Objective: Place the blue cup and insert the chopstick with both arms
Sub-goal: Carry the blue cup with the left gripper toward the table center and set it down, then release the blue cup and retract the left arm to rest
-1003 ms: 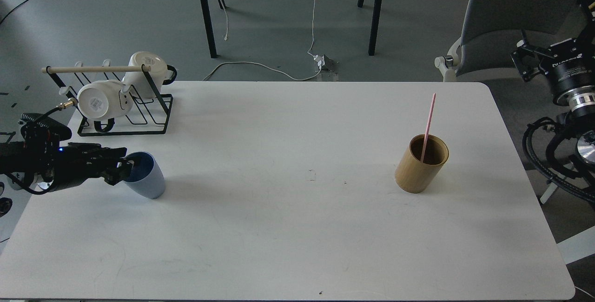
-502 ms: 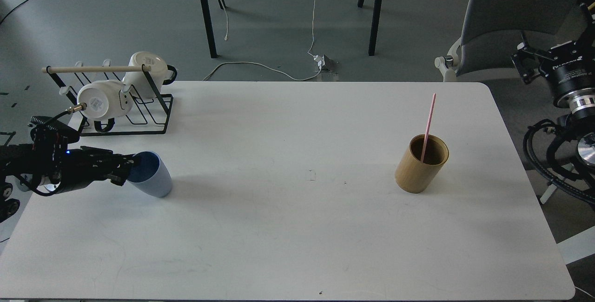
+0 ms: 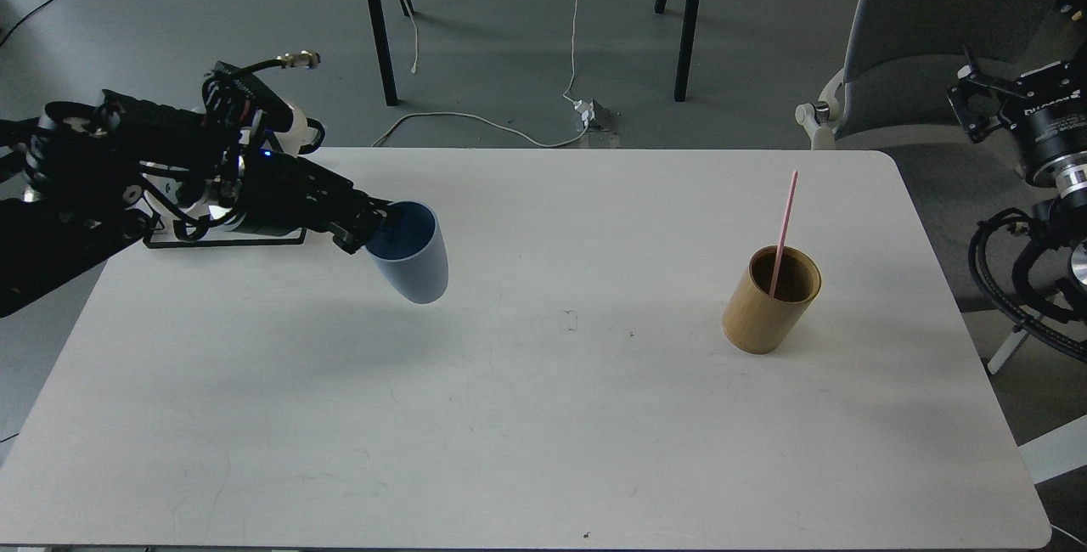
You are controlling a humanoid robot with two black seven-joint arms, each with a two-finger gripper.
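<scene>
The light-blue cup (image 3: 414, 263) hangs tilted above the left half of the white table (image 3: 543, 416), its dark-blue mouth facing left. My left gripper (image 3: 376, 227) is shut on its rim, one finger inside the mouth. The pink chopstick (image 3: 785, 216) stands leaning in the tan bamboo holder (image 3: 768, 301) on the right half of the table. Only thick black parts of my right arm (image 3: 1032, 136) show at the right edge, off the table; its gripper is open, beside the grey chair.
A black wire rack (image 3: 222, 239) with white mugs sits at the table's back left corner, mostly hidden behind my left arm. A grey chair (image 3: 926, 34) stands beyond the back right corner. Cables lie on the floor behind.
My left gripper has lifted the blue cup off the table and carried it right and away from me, toward the table's middle. The right arm shifted only slightly.
</scene>
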